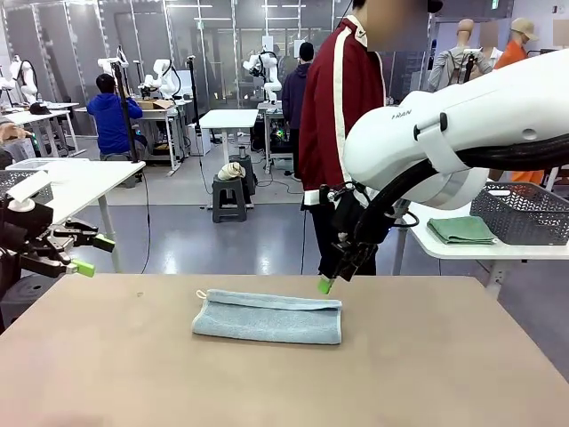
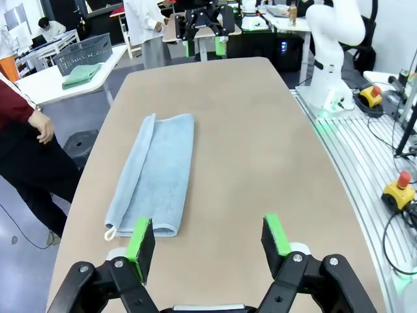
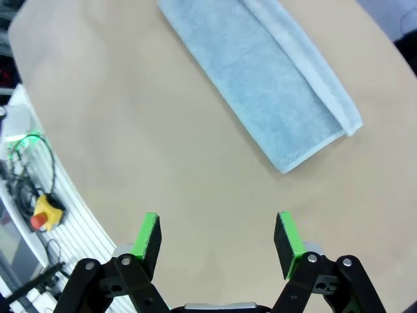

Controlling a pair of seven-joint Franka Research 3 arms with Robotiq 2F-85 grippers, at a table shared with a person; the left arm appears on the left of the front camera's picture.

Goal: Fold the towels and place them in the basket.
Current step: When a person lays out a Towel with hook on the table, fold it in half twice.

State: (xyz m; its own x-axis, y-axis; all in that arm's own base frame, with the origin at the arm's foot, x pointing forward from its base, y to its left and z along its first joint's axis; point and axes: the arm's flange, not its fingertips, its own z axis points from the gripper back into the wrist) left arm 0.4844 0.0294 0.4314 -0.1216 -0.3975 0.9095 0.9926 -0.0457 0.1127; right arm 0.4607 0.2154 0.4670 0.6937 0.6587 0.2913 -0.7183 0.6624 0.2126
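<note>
1. Front view:
   - The left gripper (image 1: 95, 254) hangs off the table's (image 1: 107, 374) left end. Its two green-tipped fingers stand well apart with nothing between them.
   - The pale blue towel (image 1: 267, 318) lies folded into a long strip on the table, well off to the side of these jaws.
   - The right gripper (image 1: 331, 280) points down by the towel's far edge, near one end. Its jaws are seen edge-on here, so their gap cannot be told from this angle.
   - Beyond that gripper stands a person (image 1: 342, 116).
   - The basket (image 1: 520, 212) sits on a white side table (image 1: 462, 251), far from both grippers, with a green folded cloth (image 1: 460, 229) just beside it.

2. Left wrist view:
   - The left gripper (image 2: 207, 238) has its jaws spread wide and holds nothing; bare tabletop shows between the pads.
   - The towel (image 2: 153, 173) stretches away ahead of the jaws, offset toward one finger. Its near end, with a small loop, shows right past that pad.
   - Far ahead, beyond the towel, hangs the right gripper (image 2: 205, 29).
   - The basket (image 2: 81, 53) is far off to the side.

3. Right wrist view:
   - The right gripper (image 3: 218, 238) has its jaws wide open and empty, over bare table.
   - The towel (image 3: 260, 78) lies ahead of the jaws, running on a slant, clear of both pads.
</note>
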